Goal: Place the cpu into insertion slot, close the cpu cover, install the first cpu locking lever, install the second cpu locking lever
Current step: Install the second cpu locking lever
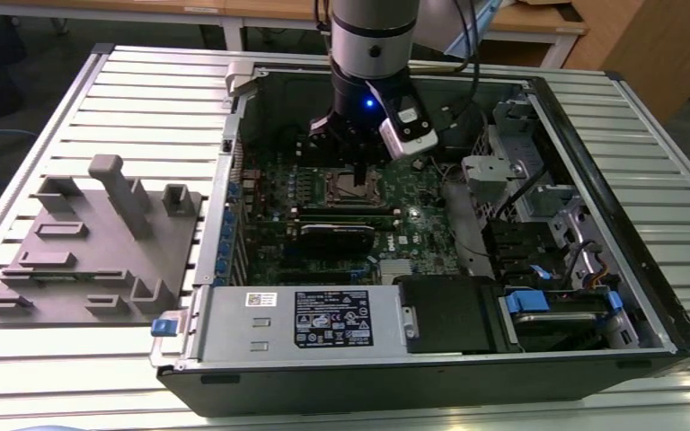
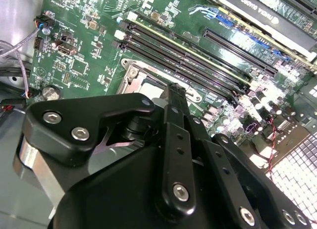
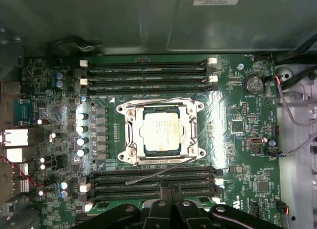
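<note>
1. Your gripper (image 3: pixel 169 188) hangs over the green board (image 3: pixel 237 155) inside the open case (image 1: pixel 585 135). Its black fingers (image 2: pixel 176 90) are drawn narrow, almost touching, with nothing between them.
2. The cpu (image 3: pixel 159 131) lies flat in the slot (image 3: pixel 199 106), its silver-grey top showing through the window of the cover (image 3: pixel 184 135), which looks folded down over it.
3. A thin wire lever (image 3: pixel 158 174) lies loose and slanted across the long black memory slots (image 3: pixel 148 184), just beside your fingertips. It does not look latched.
4. A second fine rod seems to run along the far edge of the socket. You cannot tell from here whether it is hooked.
5. Risk: the lever is springy, round steel. Pushed off-centre by narrow fingers, it may slip sideways and snap back.
6. Risk: a slipping fingertip would land on the memory slots' plastic clips or the small upright capacitors (image 3: pixel 81 140) near the socket.
7. Risk: the cover is thin stamped sheet. If it is not seated flat, forcing the lever could bend it or load the cpu unevenly.
8. Textures: the cpu top is matte metal, the cover and socket rim glare brightly, and the board is densely studded with small parts.
9. The case sits on a ribbed metal tabletop (image 1: pixel 141 90), beside a grey moulded fixture (image 1: pixel 93 242).
</note>
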`<action>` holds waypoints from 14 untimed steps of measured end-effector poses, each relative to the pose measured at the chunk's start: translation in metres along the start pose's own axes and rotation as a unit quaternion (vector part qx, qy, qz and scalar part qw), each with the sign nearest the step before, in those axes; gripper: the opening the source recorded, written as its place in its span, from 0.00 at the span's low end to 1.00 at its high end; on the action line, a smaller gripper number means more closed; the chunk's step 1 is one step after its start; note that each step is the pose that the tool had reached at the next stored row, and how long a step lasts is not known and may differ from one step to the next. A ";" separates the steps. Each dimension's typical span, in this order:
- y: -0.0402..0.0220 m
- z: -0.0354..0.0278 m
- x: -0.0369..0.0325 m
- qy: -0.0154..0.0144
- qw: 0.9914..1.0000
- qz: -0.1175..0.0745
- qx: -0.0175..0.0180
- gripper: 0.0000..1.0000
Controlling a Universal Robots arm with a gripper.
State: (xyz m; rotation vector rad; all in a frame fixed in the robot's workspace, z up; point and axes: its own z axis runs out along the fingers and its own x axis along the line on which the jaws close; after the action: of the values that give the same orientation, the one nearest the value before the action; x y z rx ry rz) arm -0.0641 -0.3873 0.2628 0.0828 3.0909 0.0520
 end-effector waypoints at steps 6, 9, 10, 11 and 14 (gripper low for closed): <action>-0.0001 0.0025 0.0001 0.000 1.000 0.000 0.000 0.10; -0.0001 0.0029 0.0003 0.000 1.000 0.000 0.000 0.10; -0.0001 0.0031 0.0006 0.000 1.000 0.000 0.000 0.10; -0.0002 0.0031 0.0008 0.000 1.000 0.000 0.000 0.10; -0.0002 0.0035 0.0018 0.000 1.000 0.000 0.000 0.10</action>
State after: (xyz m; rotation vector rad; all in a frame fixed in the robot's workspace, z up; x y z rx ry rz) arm -0.0657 -0.3874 0.2592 0.0827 3.0901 0.0519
